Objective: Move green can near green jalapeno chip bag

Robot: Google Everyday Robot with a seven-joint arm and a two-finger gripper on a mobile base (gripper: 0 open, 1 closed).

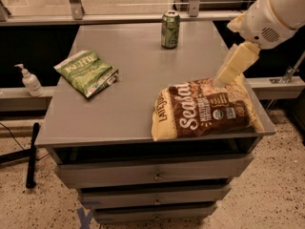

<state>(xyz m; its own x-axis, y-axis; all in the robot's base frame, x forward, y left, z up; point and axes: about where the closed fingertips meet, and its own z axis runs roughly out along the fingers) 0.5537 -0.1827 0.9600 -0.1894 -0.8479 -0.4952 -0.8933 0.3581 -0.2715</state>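
Observation:
The green can (170,29) stands upright at the far middle of the grey table top (136,87). The green jalapeno chip bag (86,72) lies flat on the left side of the table, well apart from the can. My gripper (232,67) hangs from the white arm (271,13) at the right, just above the far right corner of the brown Sea Salt bag. It is to the right of the can and nearer the camera, and holds nothing that I can see.
A large brown and yellow Sea Salt chip bag (205,111) lies at the table's front right, overhanging the edge. A hand-sanitiser pump bottle (30,80) stands on a ledge to the left. Drawers (152,175) sit under the top. A rail runs behind the table.

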